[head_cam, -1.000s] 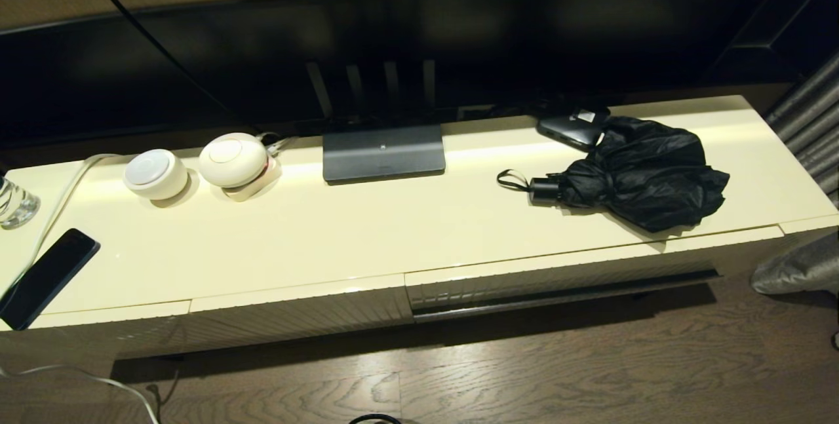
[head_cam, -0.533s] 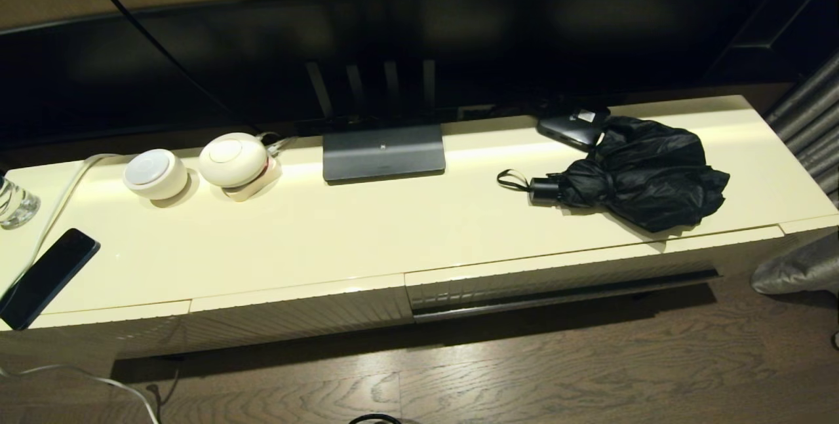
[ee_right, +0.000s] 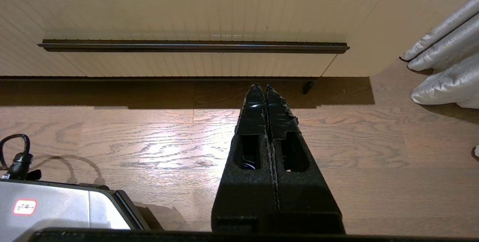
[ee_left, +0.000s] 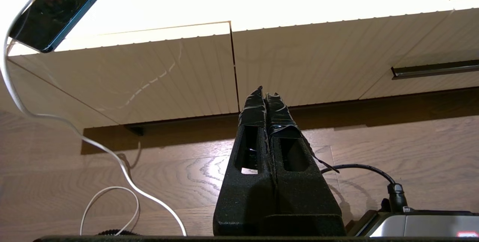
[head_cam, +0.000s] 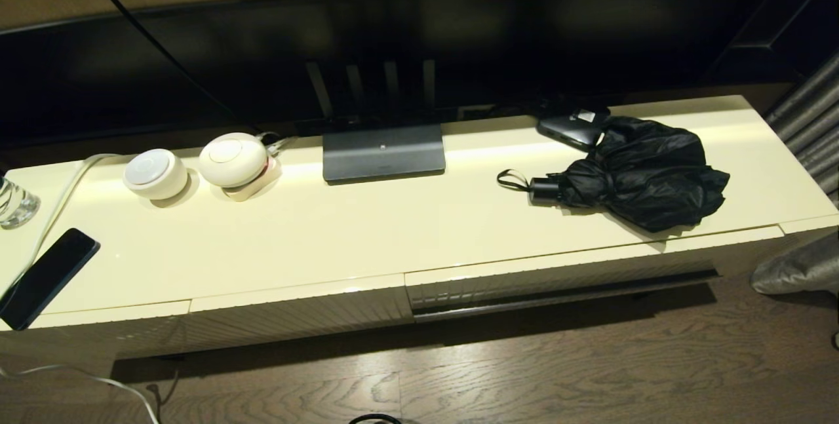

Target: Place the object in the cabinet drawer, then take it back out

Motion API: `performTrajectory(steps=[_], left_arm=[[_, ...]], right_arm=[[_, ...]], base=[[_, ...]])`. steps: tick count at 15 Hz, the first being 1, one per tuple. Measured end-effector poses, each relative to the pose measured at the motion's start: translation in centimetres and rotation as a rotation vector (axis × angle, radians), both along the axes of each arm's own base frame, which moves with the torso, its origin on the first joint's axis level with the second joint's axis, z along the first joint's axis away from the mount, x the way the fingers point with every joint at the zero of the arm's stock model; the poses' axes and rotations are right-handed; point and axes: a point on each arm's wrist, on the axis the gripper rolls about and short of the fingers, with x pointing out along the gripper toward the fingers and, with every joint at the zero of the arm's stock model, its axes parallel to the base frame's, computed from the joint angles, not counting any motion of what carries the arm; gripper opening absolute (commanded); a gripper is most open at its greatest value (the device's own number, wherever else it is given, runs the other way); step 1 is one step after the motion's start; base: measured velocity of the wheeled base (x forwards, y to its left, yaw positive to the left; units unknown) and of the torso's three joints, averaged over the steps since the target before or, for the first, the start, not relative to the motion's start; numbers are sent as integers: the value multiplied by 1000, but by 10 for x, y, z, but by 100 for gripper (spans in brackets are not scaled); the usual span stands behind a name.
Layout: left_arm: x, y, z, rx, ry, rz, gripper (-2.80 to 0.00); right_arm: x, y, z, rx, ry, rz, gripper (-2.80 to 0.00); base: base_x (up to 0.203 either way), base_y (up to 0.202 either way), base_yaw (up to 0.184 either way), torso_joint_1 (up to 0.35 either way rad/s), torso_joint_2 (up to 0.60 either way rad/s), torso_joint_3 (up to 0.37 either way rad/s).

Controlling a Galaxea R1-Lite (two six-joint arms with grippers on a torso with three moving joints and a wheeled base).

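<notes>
Your left gripper (ee_left: 265,96) hangs low, fingers pressed together, facing the ribbed cabinet front | umbrella (head_cam: 639,172) lies on the cabinet top (head_cam: 341,234), above the drawer (head_cam: 557,276), seemingly closed | right gripper (ee_right: 265,88) pressed together, below that drawer.

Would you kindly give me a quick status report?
Both grippers, left and right, shut, parked low. Umbrella on cabinet top. Drawer closed.

Black folding umbrella (head_cam: 645,172) is lying on its side on top of the cabinet, fabric all loose and bunched, stubby handle and wrist loop pointing left. The ribbed cream drawer (head_cam: 557,276) right below it is closed.
</notes>
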Motion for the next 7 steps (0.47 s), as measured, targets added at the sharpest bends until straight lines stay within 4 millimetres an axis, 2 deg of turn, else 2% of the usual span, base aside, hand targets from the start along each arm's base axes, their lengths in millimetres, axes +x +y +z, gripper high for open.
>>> performTrajectory(steps=[7], left_arm=[[0,0,0,0,1,0,-280]], right_arm=[[0,0,0,3,-1,0,-280]], base=[[0,0,0,0,0,0]])
